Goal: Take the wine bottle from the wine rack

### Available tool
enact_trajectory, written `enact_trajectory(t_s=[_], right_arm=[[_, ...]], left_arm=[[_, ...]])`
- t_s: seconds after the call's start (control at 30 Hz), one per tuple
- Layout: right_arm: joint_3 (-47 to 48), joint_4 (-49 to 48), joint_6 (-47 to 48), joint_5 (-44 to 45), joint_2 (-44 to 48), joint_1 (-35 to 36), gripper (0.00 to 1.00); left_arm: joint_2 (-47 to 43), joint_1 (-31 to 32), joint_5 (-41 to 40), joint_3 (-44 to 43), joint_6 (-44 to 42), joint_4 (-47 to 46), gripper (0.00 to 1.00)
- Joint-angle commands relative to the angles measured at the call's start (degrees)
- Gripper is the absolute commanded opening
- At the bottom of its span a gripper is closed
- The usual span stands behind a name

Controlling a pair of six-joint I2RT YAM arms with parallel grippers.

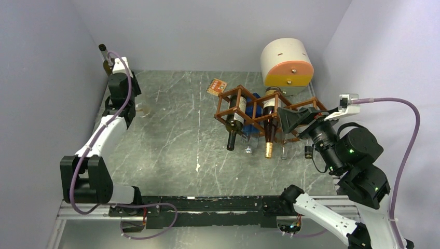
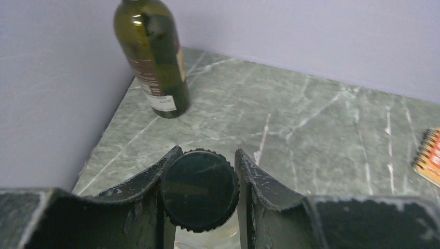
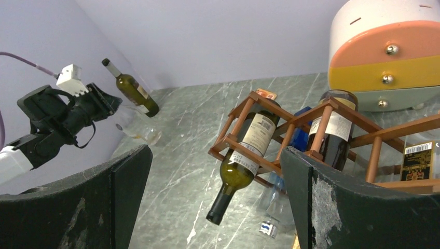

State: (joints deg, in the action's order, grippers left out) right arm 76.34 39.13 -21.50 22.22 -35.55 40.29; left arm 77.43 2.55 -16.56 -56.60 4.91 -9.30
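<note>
The reddish-brown wine rack (image 1: 232, 98) (image 3: 244, 111) stands at the back right. A green wine bottle (image 1: 236, 122) (image 3: 249, 148) and a dark gold-topped bottle (image 1: 269, 127) (image 3: 334, 137) lie in its cells, necks toward me. My right gripper (image 1: 299, 117) (image 3: 215, 155) is open above the rack, holding nothing. At the far left, my left gripper (image 1: 120, 78) (image 2: 205, 155) is shut on the black cap of a clear bottle (image 2: 200, 189) (image 3: 140, 129) (image 1: 142, 110). Another green wine bottle (image 1: 106, 59) (image 2: 155, 57) (image 3: 129, 88) stands upright in the back left corner.
A cream-and-orange cylinder (image 1: 287, 65) (image 3: 386, 57) sits behind the rack. An orange notebook (image 1: 217, 86) (image 2: 428, 158) lies left of it. A blue bottle (image 1: 254, 111) and a clear plastic bottle (image 1: 248, 148) (image 3: 272, 207) lie under the rack. Walls close in on three sides.
</note>
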Motion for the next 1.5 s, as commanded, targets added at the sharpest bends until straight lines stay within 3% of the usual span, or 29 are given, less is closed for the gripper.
enact_trajectory(t_s=[0.0,0.5,0.97,1.23,1.33,1.47], right_arm=[[1.9,0.3,1.2,2.5,1.3,0.0,1.0],[3.3,1.7,1.6,4.4,1.6,0.0,1.0],[2.8,3.2,1.0,5.0,2.0,0.0,1.0],[1.8,2.9,0.4,4.7,2.6,0.0,1.0],[1.9,2.9,0.5,4.5,2.2,0.0,1.0],[1.8,2.9,0.4,4.2,2.0,0.0,1.0]], left_arm=[[1.2,-3.0,0.4,-6.3,1.3,-15.0,0.07],[11.6,-7.7,3.1,-10.4,2.2,-19.7,0.07],[13.5,-8.3,4.9,-9.9,-2.8,-24.5,0.07],[13.2,-8.3,2.0,-7.5,-2.6,-24.6,0.07],[13.0,-8.3,3.0,-7.0,-2.8,-24.2,0.18],[12.3,-8.3,3.6,-6.3,-2.3,-23.7,0.53]])
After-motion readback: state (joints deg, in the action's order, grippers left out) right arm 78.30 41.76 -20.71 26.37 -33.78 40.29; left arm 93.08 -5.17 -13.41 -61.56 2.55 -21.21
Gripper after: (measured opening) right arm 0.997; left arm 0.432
